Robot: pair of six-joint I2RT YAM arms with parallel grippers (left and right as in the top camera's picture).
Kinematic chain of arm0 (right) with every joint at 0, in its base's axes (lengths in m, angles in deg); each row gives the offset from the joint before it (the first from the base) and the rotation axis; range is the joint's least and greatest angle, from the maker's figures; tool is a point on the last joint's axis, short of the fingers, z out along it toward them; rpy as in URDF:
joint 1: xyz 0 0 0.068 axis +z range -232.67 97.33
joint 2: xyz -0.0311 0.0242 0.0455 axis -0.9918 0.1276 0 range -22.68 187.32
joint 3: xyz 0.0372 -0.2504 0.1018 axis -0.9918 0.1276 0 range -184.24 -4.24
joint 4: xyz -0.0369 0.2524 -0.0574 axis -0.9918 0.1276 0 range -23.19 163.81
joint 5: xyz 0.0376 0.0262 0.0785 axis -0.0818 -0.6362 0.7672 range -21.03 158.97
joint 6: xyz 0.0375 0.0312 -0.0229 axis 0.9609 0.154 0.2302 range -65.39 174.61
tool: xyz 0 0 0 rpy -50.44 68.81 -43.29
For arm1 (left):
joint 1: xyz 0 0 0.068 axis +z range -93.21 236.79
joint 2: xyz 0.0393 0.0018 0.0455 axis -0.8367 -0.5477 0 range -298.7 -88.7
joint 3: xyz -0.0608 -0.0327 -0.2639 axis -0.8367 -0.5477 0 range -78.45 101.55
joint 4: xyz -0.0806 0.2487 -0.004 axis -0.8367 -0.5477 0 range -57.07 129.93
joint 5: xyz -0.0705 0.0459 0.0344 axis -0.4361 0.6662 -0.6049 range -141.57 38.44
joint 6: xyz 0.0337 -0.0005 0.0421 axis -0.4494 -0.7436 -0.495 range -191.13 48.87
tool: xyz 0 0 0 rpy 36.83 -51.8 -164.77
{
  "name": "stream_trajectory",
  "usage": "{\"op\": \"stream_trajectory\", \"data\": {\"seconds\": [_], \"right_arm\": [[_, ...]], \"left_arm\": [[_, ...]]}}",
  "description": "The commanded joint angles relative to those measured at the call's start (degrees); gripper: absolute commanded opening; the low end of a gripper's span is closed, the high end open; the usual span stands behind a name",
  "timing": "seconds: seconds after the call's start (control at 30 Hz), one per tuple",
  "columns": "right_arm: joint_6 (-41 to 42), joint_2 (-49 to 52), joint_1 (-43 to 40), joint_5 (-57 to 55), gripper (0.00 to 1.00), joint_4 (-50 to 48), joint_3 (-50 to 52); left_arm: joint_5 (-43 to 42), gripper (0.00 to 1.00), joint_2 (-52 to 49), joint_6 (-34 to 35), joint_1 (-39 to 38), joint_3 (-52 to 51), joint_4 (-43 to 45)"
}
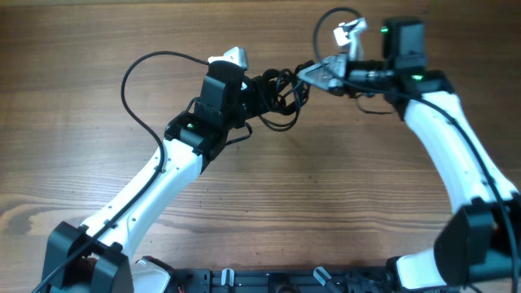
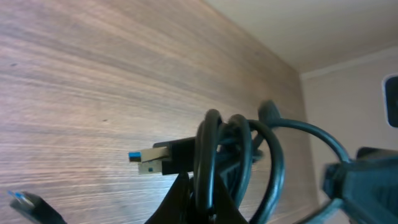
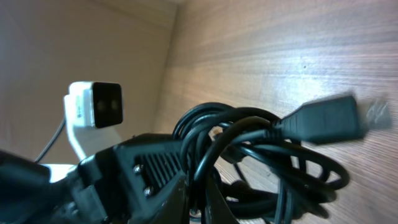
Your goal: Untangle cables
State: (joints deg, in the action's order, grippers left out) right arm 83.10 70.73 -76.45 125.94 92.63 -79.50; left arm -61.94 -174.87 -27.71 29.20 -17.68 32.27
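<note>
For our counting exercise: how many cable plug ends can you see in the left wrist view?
2: one plug sticking left from the cables, one at the bottom-left corner. Others may be hidden.

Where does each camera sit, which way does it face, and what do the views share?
Overhead: above the table, facing straight down; left arm and right arm meet at the cable bundle.
Left wrist: on the left arm, facing along its jaws; shows the bundle's blue-tipped USB plug.
Right wrist: on the right arm, facing along its jaws; shows the left wrist camera.
Shared: all show the cable bundle.
</note>
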Motion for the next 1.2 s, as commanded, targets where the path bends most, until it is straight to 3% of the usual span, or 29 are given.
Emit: {"op": "stream_trajectory", "data": {"seconds": [0.0,0.37,0.47,0.67,0.83,1.03,1.17], "right_arm": [[-4.59,-6.51,-8.02,2.91,0.04,1.22,-1.27],[-9.62,-7.06,-25.18,-2.10,0.04,10.88,-1.27],[-11.93,-7.04,-22.53,-2.10,0.06,11.98,-1.22],[-11.61,-6.95,-10.58,-6.78,0.38,11.06,-1.22],[-1.70,-6.78,-1.01,-13.11,0.58,9.18,-1.22],[4.22,-5.70,4.35,-13.51,0.59,2.91,-1.22],[5.99,-3.56,5.42,-13.25,0.55,0.15,-1.22]], "left_arm": [[6.62,0.04,-1.16,-1.14,1.20,-2.36,-3.72],[3.17,0.04,-1.16,-1.22,7.41,-2.36,-9.05],[-4.13,0.04,-1.16,-7.15,7.52,-2.36,-4.35],[-11.37,0.04,-1.16,-9.03,7.48,-2.36,2.05],[-21.73,0.04,-1.16,-13.07,7.48,-2.36,9.29],[-24.20,0.04,-1.16,-9.42,7.48,-2.36,12.85],[-25.22,0.04,-1.16,-8.20,7.48,-2.36,12.85]]}}
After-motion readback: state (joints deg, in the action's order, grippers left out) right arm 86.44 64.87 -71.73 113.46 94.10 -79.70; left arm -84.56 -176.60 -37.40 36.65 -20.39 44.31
